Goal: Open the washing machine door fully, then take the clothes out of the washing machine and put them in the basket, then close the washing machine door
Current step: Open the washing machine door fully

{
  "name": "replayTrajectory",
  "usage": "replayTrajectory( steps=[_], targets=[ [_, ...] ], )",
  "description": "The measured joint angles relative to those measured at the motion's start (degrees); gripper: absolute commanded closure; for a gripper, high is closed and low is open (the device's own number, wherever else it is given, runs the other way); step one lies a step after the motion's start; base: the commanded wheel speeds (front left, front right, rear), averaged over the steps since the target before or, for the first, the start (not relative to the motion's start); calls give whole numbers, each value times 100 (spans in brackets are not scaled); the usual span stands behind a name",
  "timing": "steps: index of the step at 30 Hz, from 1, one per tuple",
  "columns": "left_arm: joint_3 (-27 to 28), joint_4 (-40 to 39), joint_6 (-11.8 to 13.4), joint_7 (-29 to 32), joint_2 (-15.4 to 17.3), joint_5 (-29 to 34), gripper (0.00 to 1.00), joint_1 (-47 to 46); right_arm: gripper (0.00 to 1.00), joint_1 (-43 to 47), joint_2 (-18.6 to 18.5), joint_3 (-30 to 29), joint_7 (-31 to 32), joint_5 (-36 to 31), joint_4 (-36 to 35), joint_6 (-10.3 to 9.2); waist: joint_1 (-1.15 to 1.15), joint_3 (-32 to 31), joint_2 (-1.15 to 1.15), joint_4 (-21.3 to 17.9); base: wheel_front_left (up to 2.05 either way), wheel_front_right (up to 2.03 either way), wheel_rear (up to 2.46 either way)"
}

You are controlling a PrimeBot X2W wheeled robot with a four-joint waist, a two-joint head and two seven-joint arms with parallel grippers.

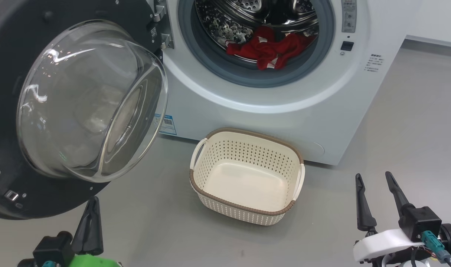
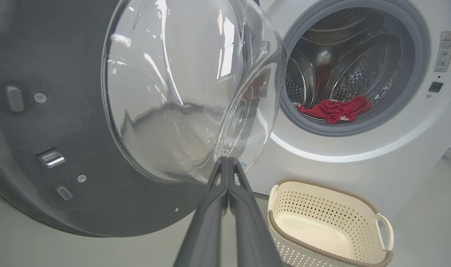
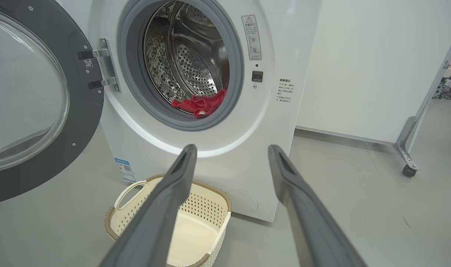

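Open door (image 1: 80, 104) juts left; washing machine (image 1: 218, 111) mouth clear; basket (image 1: 247, 181) below.

The clothes (image 1: 271, 50) lie in the washing machine (image 1: 247, 107), basket (image 1: 281, 155) before it, door (image 1: 10, 122) left

Grey floor (image 1: 414, 111), white wall panel (image 3: 359, 66), castor wheel (image 3: 408, 171)

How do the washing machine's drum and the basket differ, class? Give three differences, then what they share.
The drum is shiny steel; the basket is cream plastic with a brown rim. The drum holds the red clothes; the basket is empty. The drum opens forward; the basket opens upward. Both have perforated walls.
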Motion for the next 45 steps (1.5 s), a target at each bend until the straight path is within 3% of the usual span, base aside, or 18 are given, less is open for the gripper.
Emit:
replayTrajectory(
  steps=[3,4,5,7,8,9,10,30,45],
  targets=[
    [-146,-116,-47,0,-2,19,100,54,0,-2,30,40,-1,0,-4,8,0,-18,0,-119,0,0,0],
    [-194,-159,-88,0,-2,34,90,62,0,-2,31,53,-1,-1,-5,9,0,-23,0,-165,0,0,0],
    [-255,-201,-119,0,-3,53,65,69,0,-2,31,62,-1,-1,-5,9,0,-27,0,-211,0,0,0],
    [-358,-255,-160,1,-27,53,51,75,0,-3,32,83,-1,-2,-5,32,0,-31,0,-309,0,0,0],
    [-399,-272,-165,1,-40,53,35,79,0,-4,35,87,-1,-2,-4,32,0,-33,0,-360,0,0,0],
    [-415,-282,-167,8,-53,53,9,84,0,-7,35,89,-1,-2,-4,33,0,-34,0,-412,0,0,0],
    [-432,-283,-167,35,-58,55,0,94,0,-8,35,89,-1,-2,-4,33,0,-36,0,-467,0,0,0],
    [-374,-261,30,337,-62,237,0,244,0,-10,75,210,-1,-2,80,110,0,-170,0,-1496,0,0,0],
    [-422,-325,94,460,-5,355,0,262,0,80,77,76,-8,-1,74,101,0,-275,0,-1582,0,0,0]
  ],
)
